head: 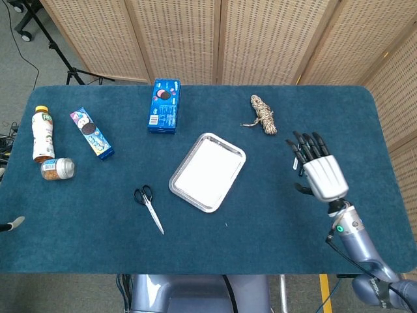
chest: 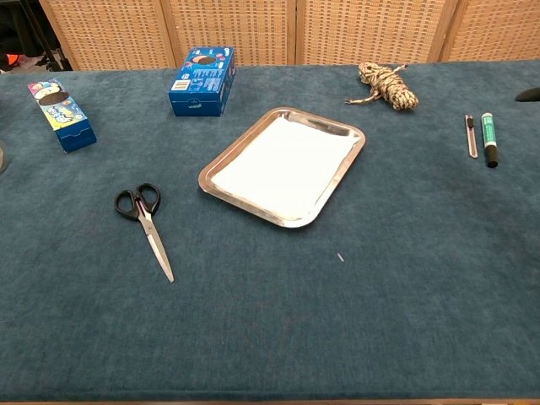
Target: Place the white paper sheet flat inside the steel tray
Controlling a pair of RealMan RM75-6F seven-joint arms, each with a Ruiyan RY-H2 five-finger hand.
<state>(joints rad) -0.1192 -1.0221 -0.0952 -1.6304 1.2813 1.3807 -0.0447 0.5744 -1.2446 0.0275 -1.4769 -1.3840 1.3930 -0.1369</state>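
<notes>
The white paper sheet (chest: 285, 164) lay flat inside the rectangular steel tray (chest: 221, 193), filling most of the tray's floor with the raised rim showing all round it. In both views no edge of the sheet appeared to ride up over the rim, though a slight curl would be too small to tell. The tray sat near the middle of the blue cloth-covered surface (head: 273, 215).

The robot's right hand (head: 320, 171) hung well to the right of the tray, over the surface beside the green marker, fingers spread apart and holding nothing. It touched neither sheet nor tray. Only a dark sliver at the right edge of the chest view hinted at it. Of the left hand, a pale tip at the far left edge of the head view may have been part, too little to say whether its fingers were apart or together.

Judged from this, the placing itself looked complete: sheet in, flat, released. Nothing plainly remained except perhaps bringing the right arm to rest.
</notes>
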